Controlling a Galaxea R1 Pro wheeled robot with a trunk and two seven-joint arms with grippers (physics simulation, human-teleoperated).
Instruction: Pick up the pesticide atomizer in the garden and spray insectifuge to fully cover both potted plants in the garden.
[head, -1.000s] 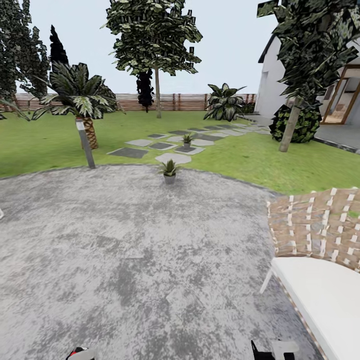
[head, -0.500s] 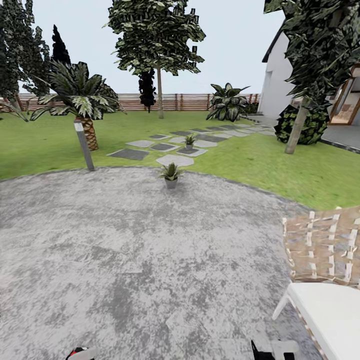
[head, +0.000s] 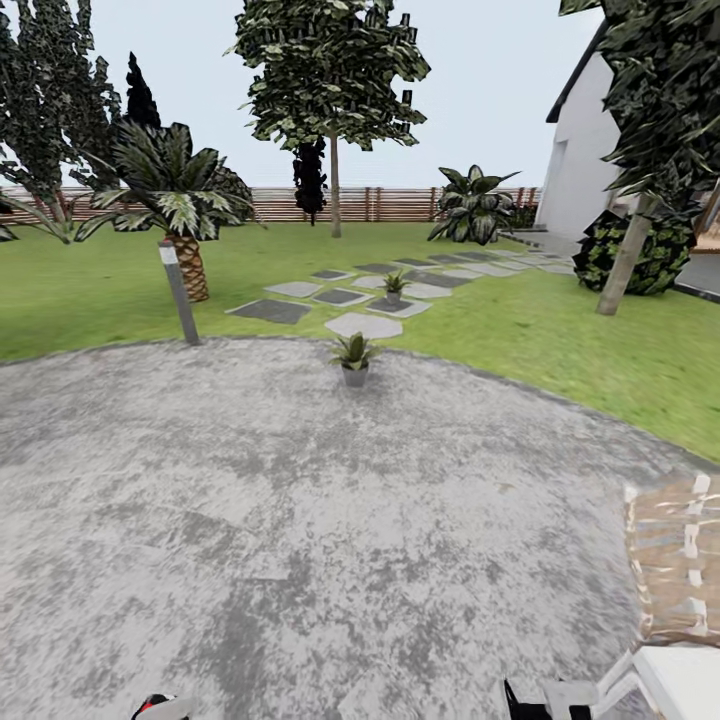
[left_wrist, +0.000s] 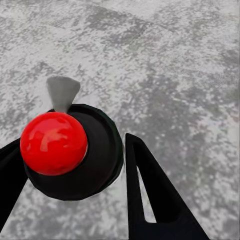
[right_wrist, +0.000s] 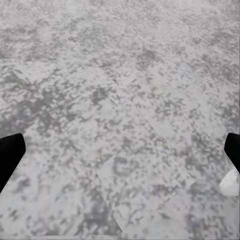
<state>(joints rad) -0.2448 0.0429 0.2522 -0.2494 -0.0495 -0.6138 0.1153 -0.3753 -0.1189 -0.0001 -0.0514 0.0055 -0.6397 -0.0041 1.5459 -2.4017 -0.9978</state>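
Note:
Two potted plants stand ahead in the garden: the nearer potted plant (head: 354, 355) at the far rim of the round paved patch (head: 300, 520), the farther potted plant (head: 394, 286) among the stepping stones. My left gripper (left_wrist: 70, 160) is shut on the pesticide atomizer (left_wrist: 100, 150), whose red part and pale grey trigger face the camera. A bit of the atomizer (head: 155, 706) peeks in at the head view's bottom edge. My right gripper (right_wrist: 120, 150) hangs open over bare paving, and the right gripper (head: 545, 700) also shows low in the head view.
A grey post (head: 179, 295) and a palm (head: 175, 200) stand at the patch's left rim. A woven chair (head: 675, 570) sits at the right edge. Lawn (head: 560, 340), a brown fence (head: 400, 203), a striped agave (head: 475, 205) and a white house (head: 585, 170) lie beyond.
The whole head view has shifted: the chair slid toward the lower right and the plants drifted slightly right and down, so the camera moved. Both grippers keep their places in the picture.

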